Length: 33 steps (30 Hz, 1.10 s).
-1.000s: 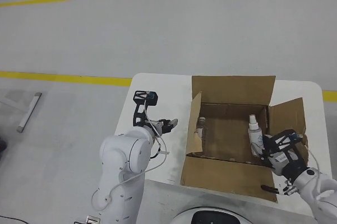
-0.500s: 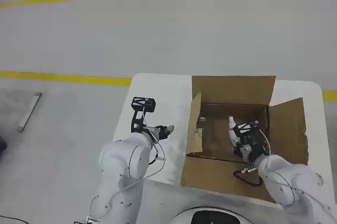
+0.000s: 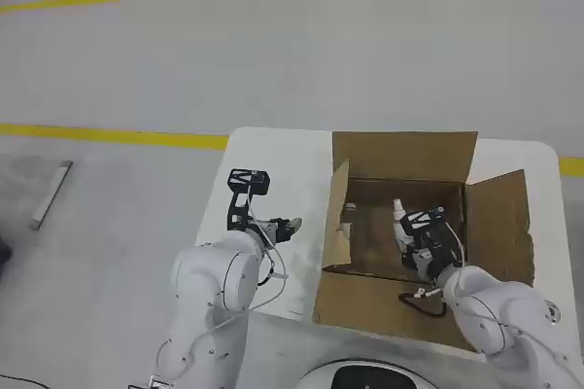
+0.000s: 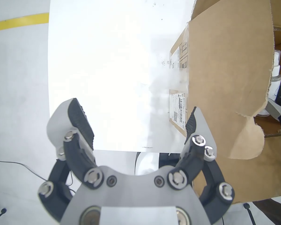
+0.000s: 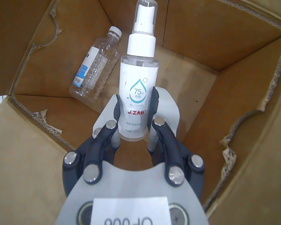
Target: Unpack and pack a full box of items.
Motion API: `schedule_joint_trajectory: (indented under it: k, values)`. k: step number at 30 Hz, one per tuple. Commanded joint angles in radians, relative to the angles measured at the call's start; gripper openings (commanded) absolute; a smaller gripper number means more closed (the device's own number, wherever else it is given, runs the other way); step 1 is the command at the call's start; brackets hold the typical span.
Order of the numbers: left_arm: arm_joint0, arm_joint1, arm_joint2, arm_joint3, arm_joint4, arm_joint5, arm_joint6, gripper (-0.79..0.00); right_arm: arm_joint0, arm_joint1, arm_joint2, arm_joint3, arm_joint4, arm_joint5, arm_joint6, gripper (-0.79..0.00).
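Spray bottle (image 5: 138, 76) | clamped in right tool (image 5: 136, 99) | inside box (image 5: 201, 33)

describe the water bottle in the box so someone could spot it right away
On the white table stands an open cardboard box. Inside, by a side wall, is the water bottle. It is clear and ribbed with a flat white cap and blue label, unlike the spray bottle in the right gripper.

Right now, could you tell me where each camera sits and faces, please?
Top view: overhead, looking down on table and box; left gripper and right gripper show.
Left wrist view: on that wrist, looking across the table past the box; open left gripper.
Right wrist view: on that wrist, looking into the box; right gripper grips the spray bottle.
Shared: box, spray bottle.
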<state>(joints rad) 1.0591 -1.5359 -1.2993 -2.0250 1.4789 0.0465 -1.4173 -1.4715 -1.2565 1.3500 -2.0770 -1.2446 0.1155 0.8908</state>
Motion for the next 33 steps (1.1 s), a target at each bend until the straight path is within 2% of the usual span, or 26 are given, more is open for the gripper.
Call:
schedule_joint_trajectory:
  k: [1,7,18,24,33]
  values:
    - [0.0,0.0,0.0,0.0,0.0,0.0,0.0,0.0,0.002,-0.001,0.004,0.023,0.007,0.004,-0.018,-0.785]
    - [0.0,0.0,0.0,0.0,0.0,0.0,0.0,0.0,0.102,-0.014,-0.066,0.135,0.046,0.034,-0.011,-0.785]
    - [0.0,0.0,0.0,0.0,0.0,0.0,0.0,0.0,0.334,-0.06,-0.209,0.437,0.144,0.18,0.042,-0.785]
    - [0.0,0.0,0.0,0.0,0.0,0.0,0.0,0.0,0.397,-0.082,-0.256,0.548,0.195,0.231,0.013,-0.785]
    - [0.0,0.0,0.0,0.0,0.0,0.0,0.0,0.0,0.425,-0.1,-0.284,0.63,0.241,0.253,-0.027,-0.785]
